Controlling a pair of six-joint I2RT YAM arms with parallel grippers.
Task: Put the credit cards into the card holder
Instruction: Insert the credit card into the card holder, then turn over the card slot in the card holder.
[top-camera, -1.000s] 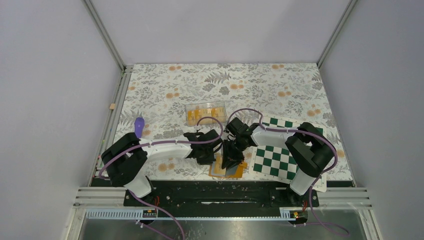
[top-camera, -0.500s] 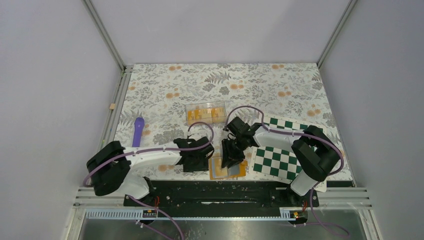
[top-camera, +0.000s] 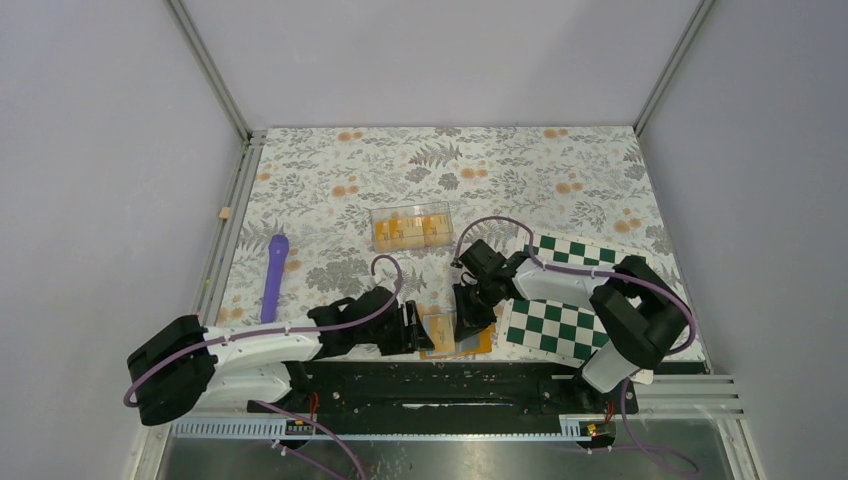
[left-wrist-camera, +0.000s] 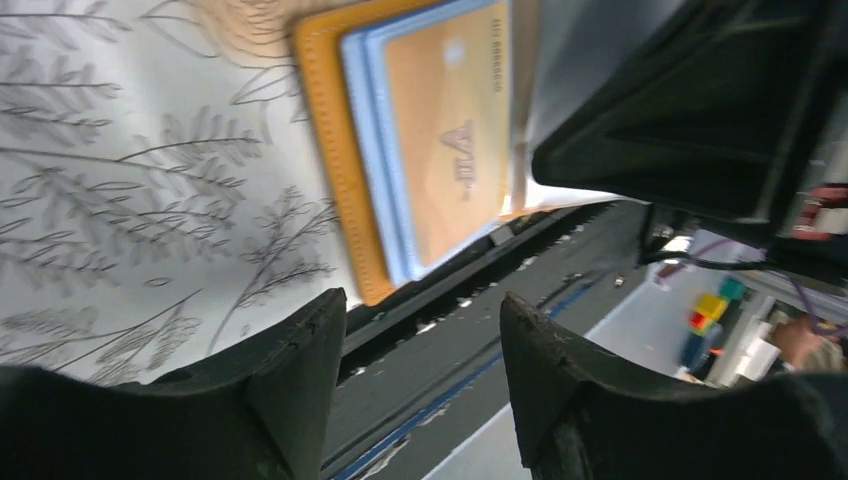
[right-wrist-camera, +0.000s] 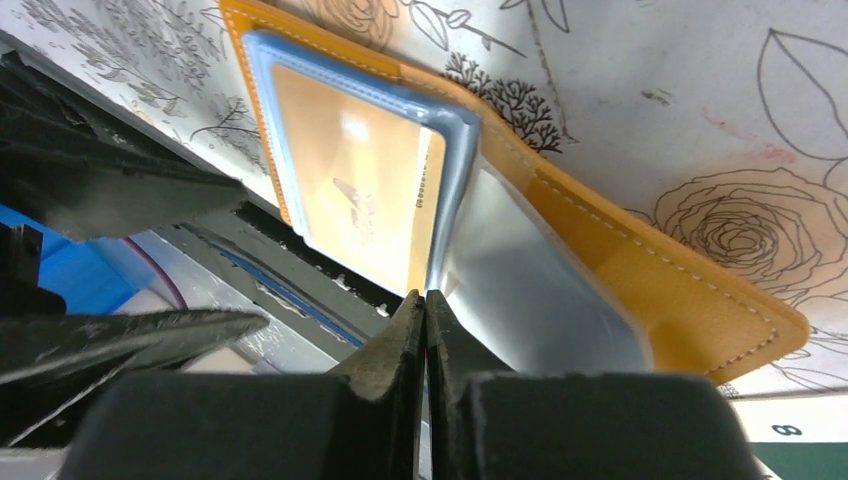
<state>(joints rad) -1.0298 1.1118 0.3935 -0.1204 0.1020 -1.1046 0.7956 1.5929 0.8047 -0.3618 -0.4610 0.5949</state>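
One credit card (right-wrist-camera: 350, 200) sits tucked inside the open card holder (right-wrist-camera: 640, 270), print too blurred to read; my left fingers (left-wrist-camera: 300, 360) are spread, right fingers (right-wrist-camera: 395, 350) pressed together.

From above, the left gripper (top-camera: 424, 334) and right gripper (top-camera: 466, 334) cover much of the card holder (top-camera: 443, 340). In the left wrist view the right gripper hides its far half. The lettering on the card (left-wrist-camera: 450, 140) is blurred.

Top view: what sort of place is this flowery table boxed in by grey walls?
Probably a robotics lab test cell: grey panels on aluminium rails enclose the table, the left arm and right arm are bolted at its edge, and a chequered board lies there.
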